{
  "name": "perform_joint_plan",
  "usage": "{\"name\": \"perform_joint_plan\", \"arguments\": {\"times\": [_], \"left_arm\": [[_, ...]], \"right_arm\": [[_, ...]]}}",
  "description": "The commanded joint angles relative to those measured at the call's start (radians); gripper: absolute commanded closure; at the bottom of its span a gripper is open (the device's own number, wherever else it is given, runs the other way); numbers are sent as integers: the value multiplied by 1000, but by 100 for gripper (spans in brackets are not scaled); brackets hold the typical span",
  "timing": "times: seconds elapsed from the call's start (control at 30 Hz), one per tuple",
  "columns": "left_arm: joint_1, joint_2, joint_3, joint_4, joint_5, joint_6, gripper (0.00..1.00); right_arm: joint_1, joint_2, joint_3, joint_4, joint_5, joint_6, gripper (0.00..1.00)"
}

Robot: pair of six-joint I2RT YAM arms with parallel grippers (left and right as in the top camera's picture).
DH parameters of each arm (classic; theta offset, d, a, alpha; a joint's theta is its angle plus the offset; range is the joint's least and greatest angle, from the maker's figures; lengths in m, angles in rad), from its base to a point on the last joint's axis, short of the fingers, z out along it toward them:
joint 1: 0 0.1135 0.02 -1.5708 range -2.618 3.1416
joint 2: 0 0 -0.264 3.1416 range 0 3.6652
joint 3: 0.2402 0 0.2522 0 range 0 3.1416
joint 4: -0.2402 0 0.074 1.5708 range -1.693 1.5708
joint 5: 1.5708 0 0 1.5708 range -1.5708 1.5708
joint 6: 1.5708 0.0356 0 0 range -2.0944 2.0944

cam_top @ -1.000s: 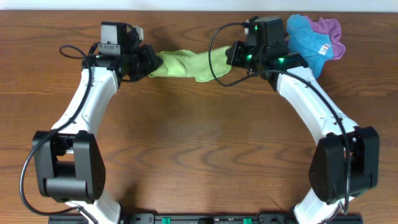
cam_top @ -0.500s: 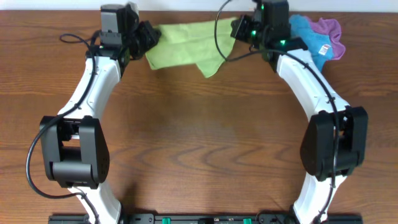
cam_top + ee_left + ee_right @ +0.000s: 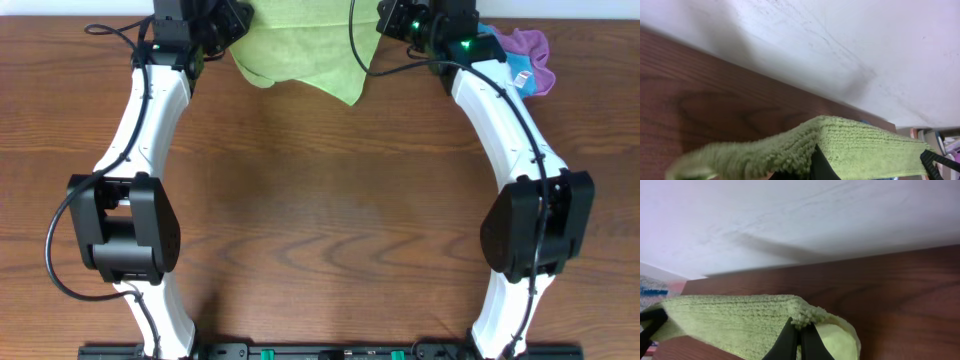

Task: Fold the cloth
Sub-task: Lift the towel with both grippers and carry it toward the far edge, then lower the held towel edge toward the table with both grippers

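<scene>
**Cloth pulled open along the far edge**

My left gripper [image 3: 815,167] is pinched tight on one top corner of the cloth [image 3: 300,45], at the bench's far edge. A second ago the cloth sagged bunched like a rope between my hands. Now both have drawn back to the far edge and it hangs spread as a sheet, ready, I judge, to lay flat for folding. It is lime green and fuzzy, with a lower corner drooping. My right gripper [image 3: 799,339] is clamped on the other top corner, near the blue cloth [image 3: 505,62].
</scene>
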Motion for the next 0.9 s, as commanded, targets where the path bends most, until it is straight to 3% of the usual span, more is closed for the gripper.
{"name": "perform_joint_plan", "arguments": {"times": [0.0,0.27,0.43,0.87], "left_arm": [[23,1,22,0,-19,3,94],[23,3,22,58,-37,-8,94],[21,3,22,10,13,-6,94],[21,0,22,-509,99,170,94]], "right_arm": [[-23,18,30,2,24,-19,99],[-26,18,31,30,37,-22,99],[-21,17,31,-24,19,-49,99],[-6,1,31,-320,-64,-158,99]]}}
